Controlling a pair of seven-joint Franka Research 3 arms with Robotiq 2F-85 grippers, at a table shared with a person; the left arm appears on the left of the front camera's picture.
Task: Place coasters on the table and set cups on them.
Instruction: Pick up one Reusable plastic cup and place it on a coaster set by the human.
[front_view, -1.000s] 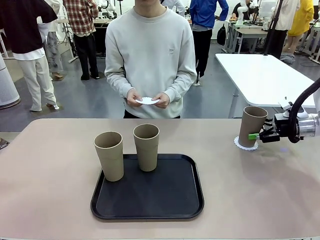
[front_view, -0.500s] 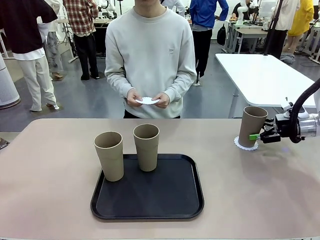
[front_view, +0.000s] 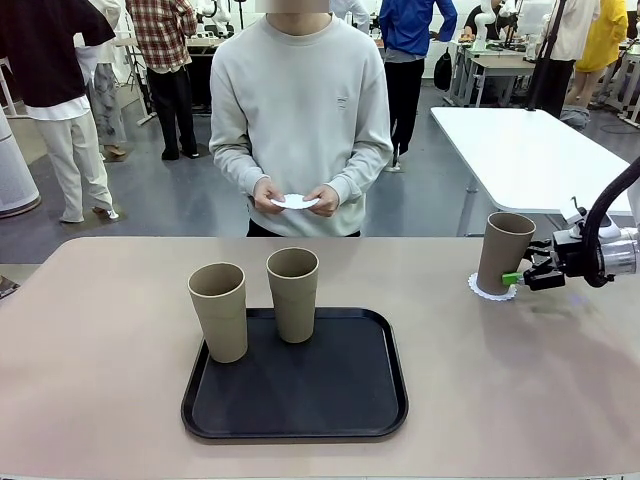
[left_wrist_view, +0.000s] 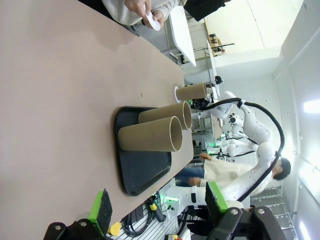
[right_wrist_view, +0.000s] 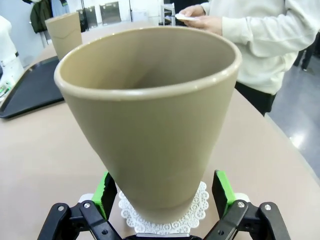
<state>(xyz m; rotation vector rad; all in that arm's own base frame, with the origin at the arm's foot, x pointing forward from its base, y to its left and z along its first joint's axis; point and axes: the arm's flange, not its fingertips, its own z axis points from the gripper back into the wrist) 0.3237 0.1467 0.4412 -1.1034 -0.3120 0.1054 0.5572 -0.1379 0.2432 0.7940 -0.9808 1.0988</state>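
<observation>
- Checking your right gripper (right_wrist_view: 163, 191) first: the jaws are spread wide, with one green pad (right_wrist_view: 105, 192) on each side of the foot of a cup (right_wrist_view: 150, 115). The pads sit just beside it and aren't squeezing it.
- That cup stands upright on a lacy white coaster (right_wrist_view: 199, 202), and the scalloped edge pokes out around the base.
- From the front, cup and coaster are at about 3 o'clock on the table (front_view: 100, 330). Your right arm comes in level from the 3 o'clock edge, fingers down by the cup's bottom.
- Your left gripper (left_wrist_view: 157, 210) is also wide open and holding nothing, looking along the tabletop toward the tray.
- The two other cups (front_view: 219, 310) stand upright side by side on the black tray (front_view: 300, 400), which sits toward 6 o'clock on the table. One cup is at the tray's 10 o'clock corner and the other is near its 12 o'clock edge.
- At 12 o'clock, the person's hands (front_view: 325, 197) hold a second coaster (front_view: 294, 201) at waist height, off the table.
</observation>
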